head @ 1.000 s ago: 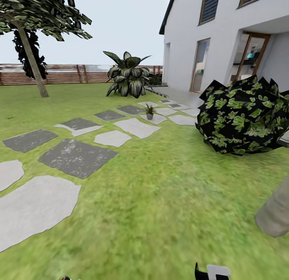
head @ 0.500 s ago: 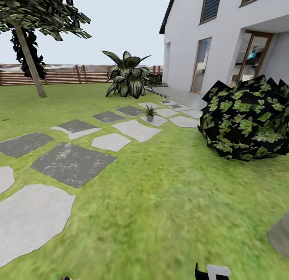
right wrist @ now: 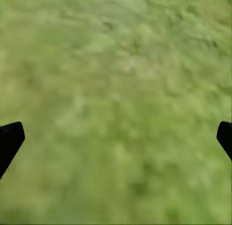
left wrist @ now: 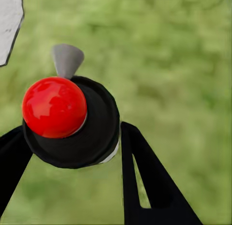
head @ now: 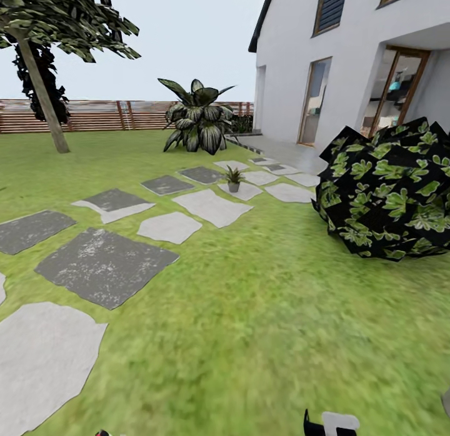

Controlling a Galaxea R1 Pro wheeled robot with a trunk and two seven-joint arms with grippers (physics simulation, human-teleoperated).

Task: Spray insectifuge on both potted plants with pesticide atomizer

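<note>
While the left tool (left wrist: 72,152) grips the pesticide atomizer (left wrist: 67,121) between closed-in fingers and the right tool (right wrist: 116,138) hangs spread wide and empty over grass, one potted plant (head: 234,177) sits far ahead on a stepping stone (head: 240,189). Spraying from here would likely miss it, and jolts while driving might shift the bottle. The lawn (head: 262,311) ahead lies open; the dark shrub (head: 390,192) crowds the right.
</note>
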